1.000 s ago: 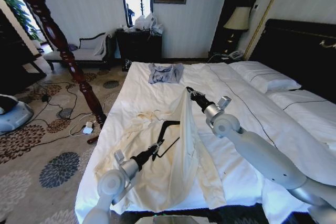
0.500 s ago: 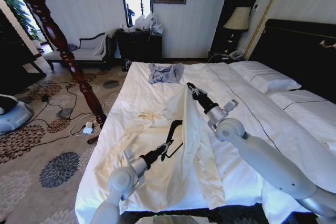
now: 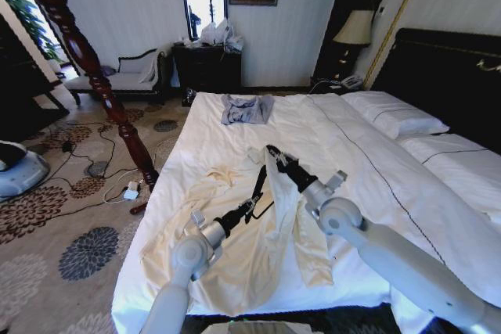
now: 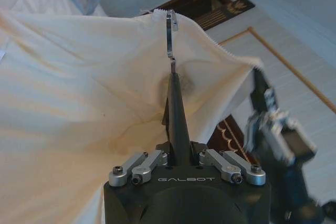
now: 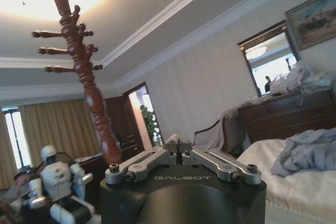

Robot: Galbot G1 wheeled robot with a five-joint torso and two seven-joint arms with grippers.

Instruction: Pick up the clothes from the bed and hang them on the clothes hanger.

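So the cream clothes (image 3: 235,232) are mostly spread over the near part of the bed (image 3: 368,154), toward its floor-side edge, with one section pulled up off the sheet into a peak. The right gripper (image 3: 272,154) is at the top of that peak and its fingers are pinched on the fabric edge, holding it up above the bed. The left gripper (image 3: 249,210) sits just beside the lifted fabric, lower down, and its fingers are closed narrow on the black clothes hanger (image 3: 257,185). The hanger rises from that grip toward the raised fabric, and in the left wrist view its tip (image 4: 171,35) is right at the edge of the cloth (image 4: 79,77). A smaller blue-grey garment (image 3: 246,109) lies on the bed too, well apart from the clothes, near the far end. The reddish wooden pole (image 3: 86,60) stands on the carpet off the floor-side edge of the bed.
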